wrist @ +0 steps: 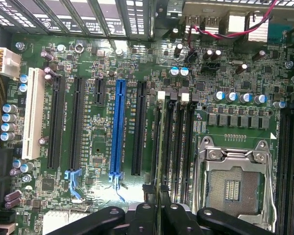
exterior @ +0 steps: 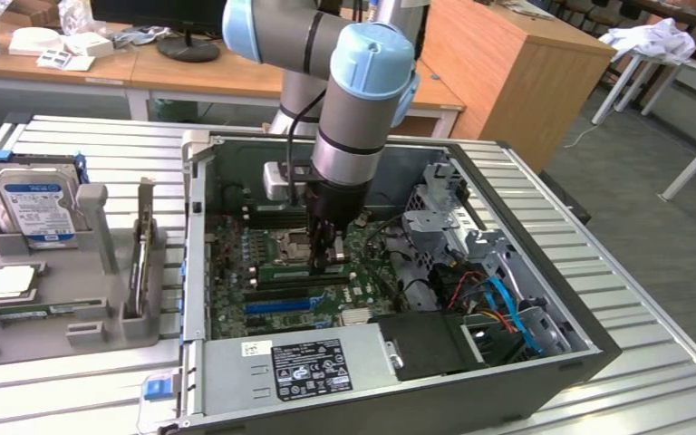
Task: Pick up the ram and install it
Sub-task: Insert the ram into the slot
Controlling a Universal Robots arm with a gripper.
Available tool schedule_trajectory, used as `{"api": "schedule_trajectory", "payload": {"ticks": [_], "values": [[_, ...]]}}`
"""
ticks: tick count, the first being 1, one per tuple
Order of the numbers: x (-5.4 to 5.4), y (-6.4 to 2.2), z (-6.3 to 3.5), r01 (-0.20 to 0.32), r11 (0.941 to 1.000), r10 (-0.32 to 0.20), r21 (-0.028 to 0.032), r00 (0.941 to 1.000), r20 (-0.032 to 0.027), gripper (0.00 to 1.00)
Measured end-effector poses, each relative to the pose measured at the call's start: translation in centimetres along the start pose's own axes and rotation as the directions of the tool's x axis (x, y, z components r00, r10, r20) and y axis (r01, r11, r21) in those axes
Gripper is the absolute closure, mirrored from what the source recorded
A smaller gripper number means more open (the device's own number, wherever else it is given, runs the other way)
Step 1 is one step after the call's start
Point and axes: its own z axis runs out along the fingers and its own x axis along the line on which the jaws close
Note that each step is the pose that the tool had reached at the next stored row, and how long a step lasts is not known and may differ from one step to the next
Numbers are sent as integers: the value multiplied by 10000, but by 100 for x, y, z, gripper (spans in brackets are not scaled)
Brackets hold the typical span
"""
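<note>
My gripper (exterior: 327, 261) reaches down into the open computer case (exterior: 197, 272), low over the motherboard (wrist: 93, 147). In the wrist view its black fingers (wrist: 146, 215) are shut on the ram (wrist: 160, 147), a thin green stick seen edge-on. The ram runs along a black memory slot (wrist: 170, 142) beside the CPU socket (wrist: 232, 186). It lines up with the white clip (wrist: 161, 95) at that slot's far end. Whether the ram is seated in the slot or just above it I cannot tell.
Long black slots and a blue slot (wrist: 118, 127) lie beside the memory slots. The case also holds a power supply (exterior: 305, 367) and a bundle of cables (exterior: 499, 304). On the exterior view's left, a hard drive (exterior: 33, 204) stands in a grey holder (exterior: 58, 299).
</note>
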Motion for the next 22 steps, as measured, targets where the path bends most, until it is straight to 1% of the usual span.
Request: {"api": "schedule_trajectory", "payload": {"ticks": [8, 13, 22], "values": [[0, 0, 0, 23, 10000, -23, -2, 10000, 0, 87], [0, -4, -19, 47, 10000, -47, -11, 10000, 0, 87], [8, -4, -15, 96, 10000, -96, -23, 10000, -5, 87]]}}
